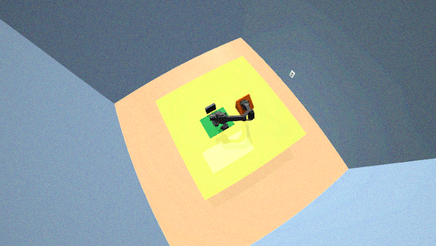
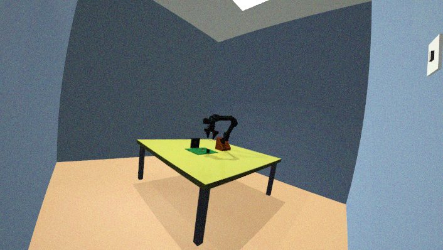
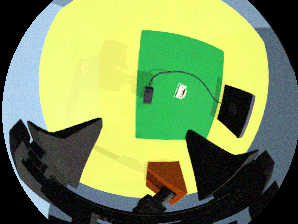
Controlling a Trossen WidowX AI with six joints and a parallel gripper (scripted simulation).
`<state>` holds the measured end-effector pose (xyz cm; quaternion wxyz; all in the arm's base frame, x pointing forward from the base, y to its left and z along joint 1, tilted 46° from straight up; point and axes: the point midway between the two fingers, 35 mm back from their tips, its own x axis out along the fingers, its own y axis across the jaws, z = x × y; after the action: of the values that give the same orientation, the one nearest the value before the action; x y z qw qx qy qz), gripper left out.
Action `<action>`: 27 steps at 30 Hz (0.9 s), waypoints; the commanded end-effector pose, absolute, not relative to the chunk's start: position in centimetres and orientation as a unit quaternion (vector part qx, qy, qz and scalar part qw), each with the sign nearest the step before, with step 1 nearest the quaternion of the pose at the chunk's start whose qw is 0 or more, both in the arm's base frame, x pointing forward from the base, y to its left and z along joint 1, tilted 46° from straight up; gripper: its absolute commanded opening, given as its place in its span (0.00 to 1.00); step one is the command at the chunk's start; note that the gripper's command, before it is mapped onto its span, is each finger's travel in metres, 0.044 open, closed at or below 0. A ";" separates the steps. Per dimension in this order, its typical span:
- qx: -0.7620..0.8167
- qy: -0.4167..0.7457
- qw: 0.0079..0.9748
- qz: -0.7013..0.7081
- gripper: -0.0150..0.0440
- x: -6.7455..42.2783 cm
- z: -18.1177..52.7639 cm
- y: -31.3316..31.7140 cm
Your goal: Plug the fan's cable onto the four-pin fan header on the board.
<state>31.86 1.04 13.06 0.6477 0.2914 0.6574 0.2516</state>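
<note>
Fingers spread wide, nothing between them, hanging well above the green board (image 3: 166,123) on the yellow table (image 3: 80,43). In the wrist view the dark plug (image 3: 149,95) lies flat on the board, left of the small white four-pin fan header (image 3: 180,91), near it but apart. The thin cable (image 3: 200,82) arcs from the plug over the header to the black fan (image 3: 236,110), which stands just off the board's right edge. The plug sits ahead of the fingers, roughly centred between them, slightly toward the left one. Its long axis looks to run up-down in the wrist view, across the line between the fingers; too small to be sure. Plug not yet picked up; next move likely a straight descent onto it. Orange arm base (image 1: 240,104) sits beside the board.
</note>
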 end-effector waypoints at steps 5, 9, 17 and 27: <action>0.289 0.661 0.645 0.252 1.00 32.0 9.8 3.9; 0.291 0.660 0.644 0.255 1.00 31.6 6.4 7.6; 0.291 0.660 0.644 0.255 1.00 31.5 6.1 7.9; 0.291 0.660 0.644 0.255 1.00 31.6 5.1 8.9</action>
<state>31.69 8.54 5.48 0.6465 0.2868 0.6593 0.2551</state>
